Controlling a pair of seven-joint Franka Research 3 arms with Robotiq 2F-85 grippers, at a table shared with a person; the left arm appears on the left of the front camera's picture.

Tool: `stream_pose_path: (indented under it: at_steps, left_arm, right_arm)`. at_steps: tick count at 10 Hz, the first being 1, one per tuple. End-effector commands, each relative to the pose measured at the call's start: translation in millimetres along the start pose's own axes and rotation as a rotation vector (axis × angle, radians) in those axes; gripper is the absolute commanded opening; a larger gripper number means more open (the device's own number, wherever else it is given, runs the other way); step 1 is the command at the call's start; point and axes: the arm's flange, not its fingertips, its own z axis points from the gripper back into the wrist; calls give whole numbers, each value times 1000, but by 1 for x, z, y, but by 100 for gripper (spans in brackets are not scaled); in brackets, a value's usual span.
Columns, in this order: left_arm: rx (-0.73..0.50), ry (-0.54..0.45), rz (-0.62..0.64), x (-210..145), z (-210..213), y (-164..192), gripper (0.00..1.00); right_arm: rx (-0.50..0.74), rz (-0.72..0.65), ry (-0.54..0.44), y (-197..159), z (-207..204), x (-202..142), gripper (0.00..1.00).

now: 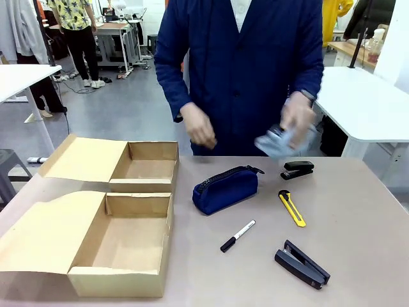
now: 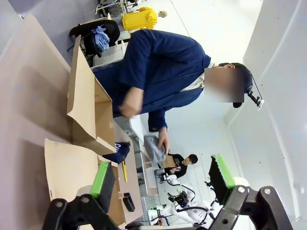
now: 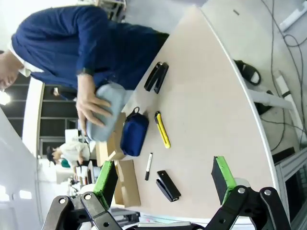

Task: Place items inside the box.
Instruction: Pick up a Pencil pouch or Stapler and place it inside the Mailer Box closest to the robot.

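From the front, we see two open cardboard boxes on the left part of the tabletop [image 1: 364, 217], the nearer box [image 1: 121, 246] and the farther box [image 1: 146, 167], both bare inside. To their right lie the navy zip pencil pouch [image 1: 225, 188], the black-and-white marker [image 1: 237, 235], the yellow utility knife [image 1: 292, 208], a black stapler [image 1: 301, 264] near the front edge and a smaller black stapler [image 1: 298, 169] by the far edge, all outside the boxes. Across the tabletop, one hand of the person [image 1: 297, 118] holds a blurred grey-blue thing [image 1: 276, 143] in the air; the other hand [image 1: 198, 125] hangs above the far edge. In the left wrist view, the left jaws stand wide apart, the green pads [image 2: 102, 178] clamping nothing; the boxes and the pouch [image 2: 117, 152] lie well beyond them. In the right wrist view, the right jaws are likewise spread, its pads [image 3: 221, 175] bare; the stapler [image 3: 168, 185] and marker [image 3: 148, 166] show in the gap but far off on the tabletop, with the knife [image 3: 162, 130] and pouch [image 3: 133, 134] farther still.
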Motion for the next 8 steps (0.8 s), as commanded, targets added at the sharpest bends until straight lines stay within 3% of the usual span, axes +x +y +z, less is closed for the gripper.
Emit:
stream_pose_path:
  at_steps: [1, 4, 6, 7, 8]
  left_arm:
    - [-21, -10, -21, 0, -1, -2, 100]
    - [-21, -10, -21, 0, -1, -2, 100]
    - [-21, -10, -21, 0, -1, -2, 100]
    - [-21, -10, -21, 0, -1, -2, 100]
    - [-21, -10, -21, 0, -1, -2, 100]
  right_arm:
    - [-3, 130, 37, 17, -28, 6, 100]
    - [-91, 584, 304, 77, -156, -18, 100]
    - [-167, 829, 432, 100, -232, -57, 100]
    - [-249, 824, 338, 105, -241, -66, 100]
    - [-153, 679, 426, 120, -206, -30, 100]
